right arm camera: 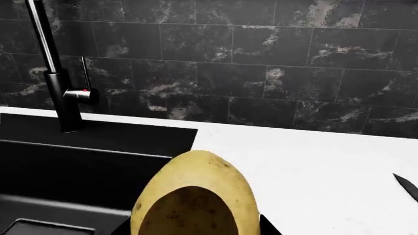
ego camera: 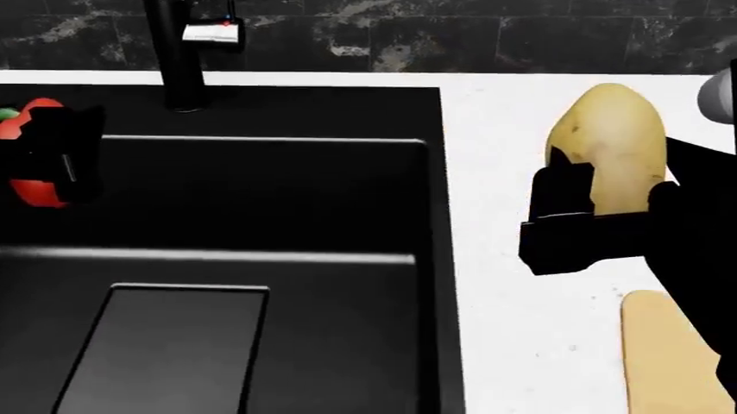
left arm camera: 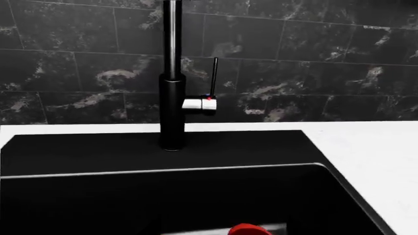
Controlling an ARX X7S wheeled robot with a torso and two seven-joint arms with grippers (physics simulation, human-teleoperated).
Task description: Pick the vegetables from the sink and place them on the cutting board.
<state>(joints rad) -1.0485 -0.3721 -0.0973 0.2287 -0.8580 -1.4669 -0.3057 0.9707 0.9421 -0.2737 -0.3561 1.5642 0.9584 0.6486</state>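
In the head view my left gripper (ego camera: 48, 159) is shut on the red bell pepper (ego camera: 33, 121), held above the left side of the black sink (ego camera: 288, 112). Only a sliver of the pepper (left arm camera: 248, 229) shows in the left wrist view. The speckled tan potato (ego camera: 610, 142) stands upright in my right gripper (ego camera: 613, 205), which is shut on it and held over the white counter to the right of the sink. The potato (right arm camera: 196, 196) fills the lower part of the right wrist view. A corner of the pale-yellow cutting board (ego camera: 674, 362) shows below the right arm.
A black faucet (ego camera: 173, 52) with a lever handle (ego camera: 213, 33) stands behind the sink against the dark marble wall. The white counter (ego camera: 507, 121) runs right of the basin. A black knife tip (right arm camera: 408, 187) lies on the counter at the right.
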